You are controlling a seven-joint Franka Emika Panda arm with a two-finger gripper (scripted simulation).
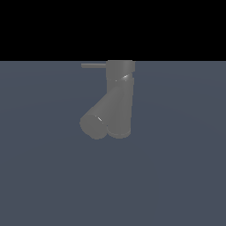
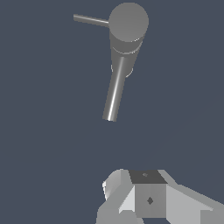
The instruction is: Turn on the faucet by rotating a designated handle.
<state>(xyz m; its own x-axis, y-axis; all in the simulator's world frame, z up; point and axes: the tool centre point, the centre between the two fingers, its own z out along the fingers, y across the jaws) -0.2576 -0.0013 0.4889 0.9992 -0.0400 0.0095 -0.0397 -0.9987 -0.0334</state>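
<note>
Right now the faucet [image 1: 118,102] stands upright on the flat grey-blue desk [image 1: 176,176], far back near the dark horizon, its thick spout [image 1: 102,115] slanting down and toward the exterior view's left. From the cap at its top the thin handle [image 1: 93,65] sticks out level, also toward the exterior view's left. The wrist view looks down on the same faucet [image 2: 126,39], its handle [image 2: 90,19] and its spout [image 2: 114,94]. Only a pale blocky part of the pincer [image 2: 144,197] shows there, well apart from the faucet and holding nothing that I can see; how far it gapes I cannot tell.
</note>
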